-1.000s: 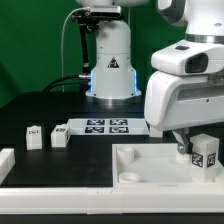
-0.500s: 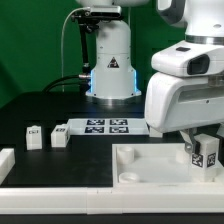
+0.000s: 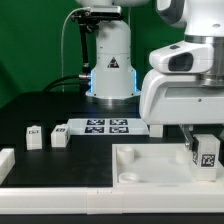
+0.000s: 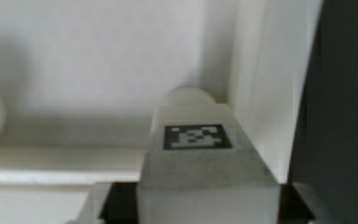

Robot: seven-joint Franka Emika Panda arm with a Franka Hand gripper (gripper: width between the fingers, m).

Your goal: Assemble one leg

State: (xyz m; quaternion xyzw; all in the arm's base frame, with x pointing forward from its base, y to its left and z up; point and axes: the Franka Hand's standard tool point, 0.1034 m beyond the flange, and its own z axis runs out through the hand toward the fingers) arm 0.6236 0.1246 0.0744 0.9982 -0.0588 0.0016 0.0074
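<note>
My gripper [image 3: 203, 140] is shut on a white leg [image 3: 206, 152] with a black-and-white tag, holding it upright over the right part of the large white square slab [image 3: 150, 165]. In the wrist view the leg [image 4: 199, 140] fills the space between the two fingers and points at the slab's raised edge [image 4: 247, 70]. Two more legs [image 3: 34, 134] [image 3: 59, 137] stand on the table at the exterior view's left. I cannot tell whether the held leg touches the slab.
The marker board [image 3: 100, 126] lies behind the slab near the robot base [image 3: 110, 70]. A white part [image 3: 5, 160] sits at the exterior view's far left. A white rail [image 3: 70, 202] runs along the front edge.
The gripper with the leg has turned slightly over the slab. The loose legs have not moved.
</note>
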